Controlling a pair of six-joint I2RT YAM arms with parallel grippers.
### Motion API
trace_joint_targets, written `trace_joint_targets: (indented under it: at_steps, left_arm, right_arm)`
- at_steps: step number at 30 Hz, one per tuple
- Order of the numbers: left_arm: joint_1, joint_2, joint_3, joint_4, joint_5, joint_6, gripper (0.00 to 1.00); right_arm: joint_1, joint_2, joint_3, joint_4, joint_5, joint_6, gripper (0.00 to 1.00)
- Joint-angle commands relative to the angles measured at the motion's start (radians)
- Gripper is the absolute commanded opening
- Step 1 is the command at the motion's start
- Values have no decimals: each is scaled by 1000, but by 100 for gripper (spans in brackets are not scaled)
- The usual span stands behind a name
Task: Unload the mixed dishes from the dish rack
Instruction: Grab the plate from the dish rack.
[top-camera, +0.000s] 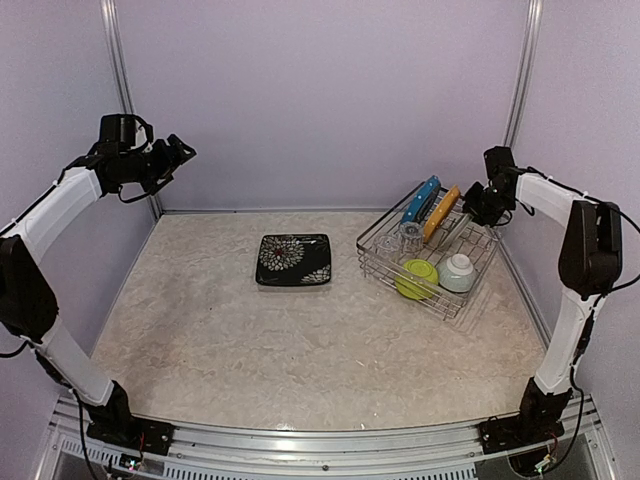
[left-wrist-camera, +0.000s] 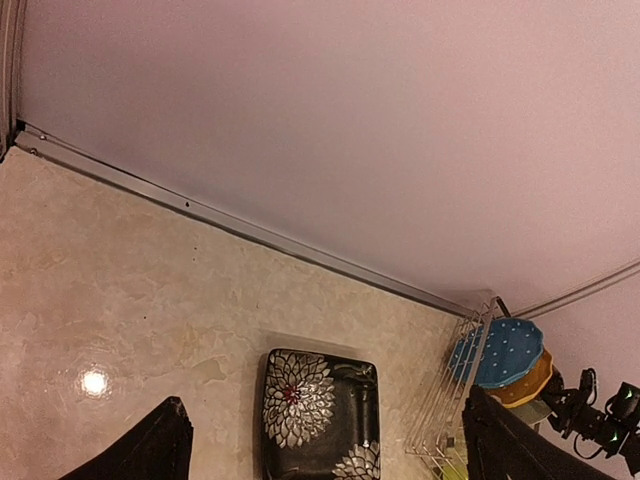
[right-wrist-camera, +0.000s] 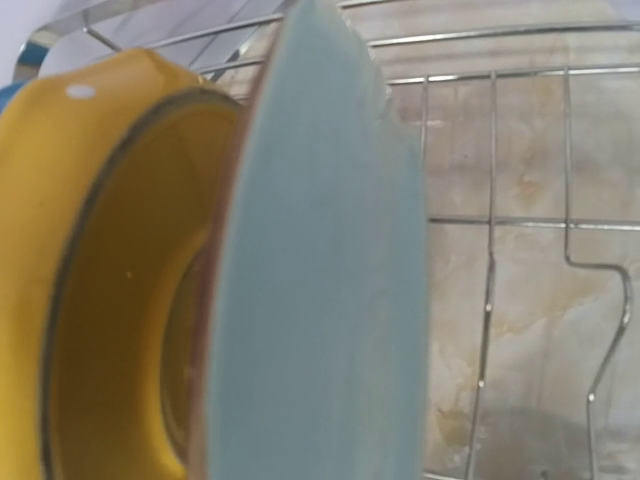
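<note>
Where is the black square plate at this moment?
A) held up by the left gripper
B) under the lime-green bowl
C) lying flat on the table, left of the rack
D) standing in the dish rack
C: the black square plate lies flat on the table, apart from the dish rack.

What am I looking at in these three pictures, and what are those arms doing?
Two robot arms are bolted at the near edge of a table. The wide picture looks down from above and behind them; the other two come from cameras on their wrists. The left gripper is raised, open and empty. The right gripper reaches into the dish rack; its camera shows a teal plate beside a yellow plate, but whether it grips I cannot tell. A black square plate lies on the table.
</note>
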Motion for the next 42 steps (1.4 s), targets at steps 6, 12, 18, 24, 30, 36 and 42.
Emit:
trace_joint_targets:
  at_steps: [6,12,18,24,30,36,42]
  left_arm:
    - [-7,10,-14,26,13,1,90]
    - [-20,11,-15,28,2,24,90]
    - [-36,19,-13,26,-11,37,90]
    - [-53,27,-12,28,-20,40,90]
    - [-63,28,-19,24,-32,50,90]
    - [-63,17,-39,27,-38,51,90]
    - [-67,14,-39,29,-39,55,95]
  right_arm:
    - [-3,-29,60,27,-1,-76,15]
    - [-2,-68,81,31,6,-97,15]
    - [-2,-97,84,21,12,-97,15]
    - [8,-93,137,-18,30,-105,14]
    - [21,-4,329,-205,110,-136,10]
    - [33,29,421,-302,151,-158,9]
    - [38,9,450,-332,149,-174,9]
